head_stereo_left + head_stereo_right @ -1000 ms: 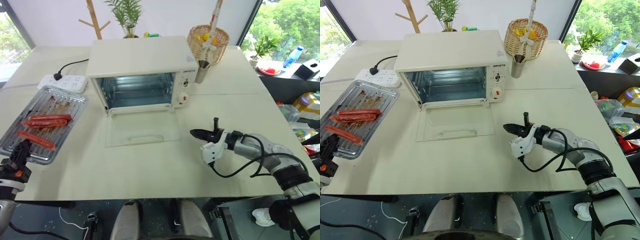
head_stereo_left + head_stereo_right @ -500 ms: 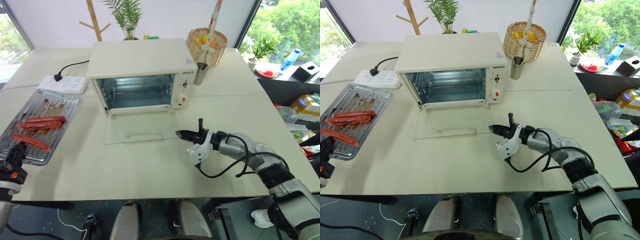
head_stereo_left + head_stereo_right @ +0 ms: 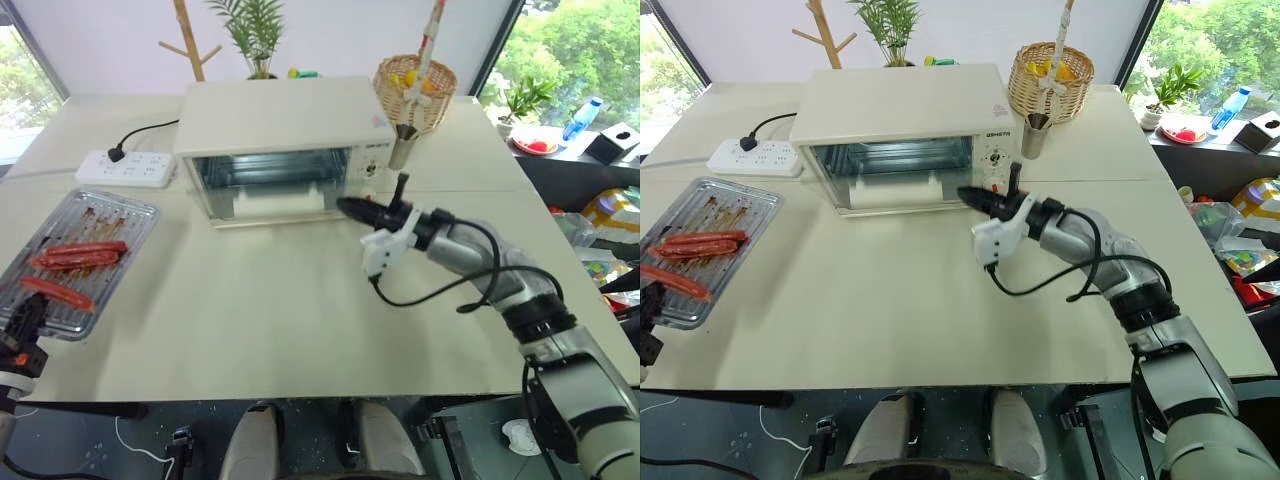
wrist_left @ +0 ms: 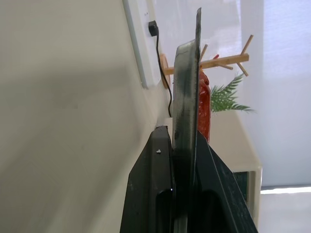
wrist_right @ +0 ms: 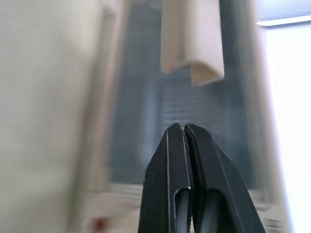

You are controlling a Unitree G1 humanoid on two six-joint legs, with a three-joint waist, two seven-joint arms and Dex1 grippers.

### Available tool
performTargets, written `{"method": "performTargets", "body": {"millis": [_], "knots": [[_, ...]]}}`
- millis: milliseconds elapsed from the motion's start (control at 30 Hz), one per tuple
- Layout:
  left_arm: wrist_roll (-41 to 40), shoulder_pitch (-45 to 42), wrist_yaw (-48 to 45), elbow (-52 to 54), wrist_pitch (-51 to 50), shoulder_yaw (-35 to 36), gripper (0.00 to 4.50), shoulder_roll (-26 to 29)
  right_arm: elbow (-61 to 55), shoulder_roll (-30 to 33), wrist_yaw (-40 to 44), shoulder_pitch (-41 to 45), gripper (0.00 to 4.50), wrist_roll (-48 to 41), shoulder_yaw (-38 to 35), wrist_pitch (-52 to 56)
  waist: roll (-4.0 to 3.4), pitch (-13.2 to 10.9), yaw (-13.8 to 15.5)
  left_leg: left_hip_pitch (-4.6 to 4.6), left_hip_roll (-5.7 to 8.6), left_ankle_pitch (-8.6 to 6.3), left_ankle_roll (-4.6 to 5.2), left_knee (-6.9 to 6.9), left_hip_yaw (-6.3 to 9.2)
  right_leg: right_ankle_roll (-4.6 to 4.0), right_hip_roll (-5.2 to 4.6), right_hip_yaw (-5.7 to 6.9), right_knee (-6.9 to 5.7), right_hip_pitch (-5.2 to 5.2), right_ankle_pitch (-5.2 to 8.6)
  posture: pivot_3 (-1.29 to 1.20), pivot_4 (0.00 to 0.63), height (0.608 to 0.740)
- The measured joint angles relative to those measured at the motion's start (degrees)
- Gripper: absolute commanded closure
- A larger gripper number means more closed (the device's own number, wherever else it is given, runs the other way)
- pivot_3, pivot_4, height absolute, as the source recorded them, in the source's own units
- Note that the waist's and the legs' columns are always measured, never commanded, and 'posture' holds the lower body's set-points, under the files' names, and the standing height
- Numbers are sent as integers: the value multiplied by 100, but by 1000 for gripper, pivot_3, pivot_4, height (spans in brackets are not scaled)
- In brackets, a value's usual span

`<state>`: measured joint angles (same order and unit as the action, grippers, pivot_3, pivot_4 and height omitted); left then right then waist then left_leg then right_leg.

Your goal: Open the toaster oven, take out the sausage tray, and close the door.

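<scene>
The cream-white toaster oven (image 3: pixel 280 115) stands at the table's back centre. Its glass door (image 3: pixel 268 178) is swung up nearly upright, the cream bar handle (image 3: pixel 278 204) showing across its lower part. My right gripper (image 3: pixel 345 207) is shut and empty, its tips against the door's right edge below the knobs. The handle (image 5: pixel 192 46) and glass lie just past those shut fingertips (image 5: pixel 181 133). The sausage tray (image 3: pixel 105 212) is held above the table at the left with three red-brown sausages (image 3: pixel 78 255). My left gripper (image 3: pixel 25 318) is shut on the tray's near edge (image 4: pixel 187 97).
A white power strip (image 3: pixel 125 168) with a black cord lies behind the tray. A wicker basket (image 3: pixel 415 88) and a metal cup (image 3: pixel 403 148) stand at the oven's right rear. The table's front edge runs close to the tray and my left gripper.
The door has swung up from lying flat on the table to nearly upright. My right gripper rose and moved in toward the oven with it. The tray stays in my left gripper's hold.
</scene>
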<state>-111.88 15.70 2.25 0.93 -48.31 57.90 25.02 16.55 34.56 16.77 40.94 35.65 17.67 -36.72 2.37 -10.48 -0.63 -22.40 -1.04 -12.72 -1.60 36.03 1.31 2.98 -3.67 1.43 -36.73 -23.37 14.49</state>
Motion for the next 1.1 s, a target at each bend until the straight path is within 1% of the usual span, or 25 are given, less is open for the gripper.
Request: {"method": "performTargets", "body": {"millis": [167, 400, 500, 567, 667, 700, 767, 900, 933, 967, 1100], "knots": [[0, 187, -184, -91, -171, -94, 4500, 101, 120, -50, -68, 37, 4436, 8, 5, 90, -1, -1, 3, -14, -5, -1, -1, -4, 7, 0, -2, 6, 27, 2, -1, 0, 150, 740], [1, 925, -858, -115, -1108, -347, 4500, 540, 82, 208, -66, -415, 4436, 36, 8, -37, -6, -4, -5, -22, -5, -10, -5, -11, 4, 0, -7, 6, 47, 0, -1, 0, 150, 740], [9, 1301, -1229, -68, -1562, -599, 4500, 970, -79, 381, -47, -589, 4436, 28, -6, -75, -13, -8, -11, -23, -7, -10, -5, -12, 6, 0, -11, 6, 49, -3, -1, 0, 150, 740], [103, 1441, -1597, 49, -1977, -913, 4500, 1365, -282, 558, 52, -810, 4436, -15, -50, -95, -18, -11, 3, -24, -5, -11, -6, -12, 8, 0, -11, 7, 53, -5, -1, 0, 150, 740], [496, 1188, -2137, 107, -2347, -1407, 4500, 1865, -710, 838, 389, -1261, 4436, -403, -152, -118, -40, -24, 20, -32, 0, -11, -6, -11, 13, 0, -12, 8, 58, -5, 0, 0, 150, 740], [614, 1034, -2275, 114, -2412, -1523, 4500, 1983, -862, 921, 547, -1398, 4436, -602, -160, -116, -45, -27, 9, -34, -1, -11, -6, -11, 14, 0, -12, 8, 58, -5, -1, 0, 150, 740], [885, 533, -2569, 36, -2494, -1868, 4500, 2198, -1341, 1132, 1058, -1862, 4436, -1388, -254, 83, -53, -32, 21, -36, -1, -11, -6, -12, 14, 0, -13, 8, 60, -4, -1, 0, 150, 740], [1483, -514, -3067, -319, -2646, -2626, 4500, 2427, -2542, 1438, 1991, -2696, 4436, -3045, -456, 1052, -69, -41, -9, -42, -8, -12, -3, -14, 10, 2, -12, 9, 56, -12, -2, 0, 150, 740], [1679, -838, -3206, -411, -2681, -2842, 4500, 2472, -2920, 1586, 2194, -2929, 4436, -3606, -585, 1530, -76, -46, 10, -44, -8, -11, -3, -14, 13, 3, -11, 13, 54, -12, -2, 0, 150, 740], [1950, -1247, -3390, -544, -2732, -3127, 4500, 2526, -3437, 1788, 2406, -3223, 4436, -4380, -807, 2215, -78, -47, 24, -44, -10, -12, -3, -13, 14, 3, -9, 15, 54, -12, -2, 0, 150, 740], [2858, -2246, -4097, -905, -2798, -3948, 4500, 2635, -4661, 2329, 2763, -3887, 4436, -6465, -1691, 4154, -79, -48, 25, -44, -18, -12, -3, -14, 14, 2, -11, 22, 57, -13, -3, 0, 150, 740]]}}
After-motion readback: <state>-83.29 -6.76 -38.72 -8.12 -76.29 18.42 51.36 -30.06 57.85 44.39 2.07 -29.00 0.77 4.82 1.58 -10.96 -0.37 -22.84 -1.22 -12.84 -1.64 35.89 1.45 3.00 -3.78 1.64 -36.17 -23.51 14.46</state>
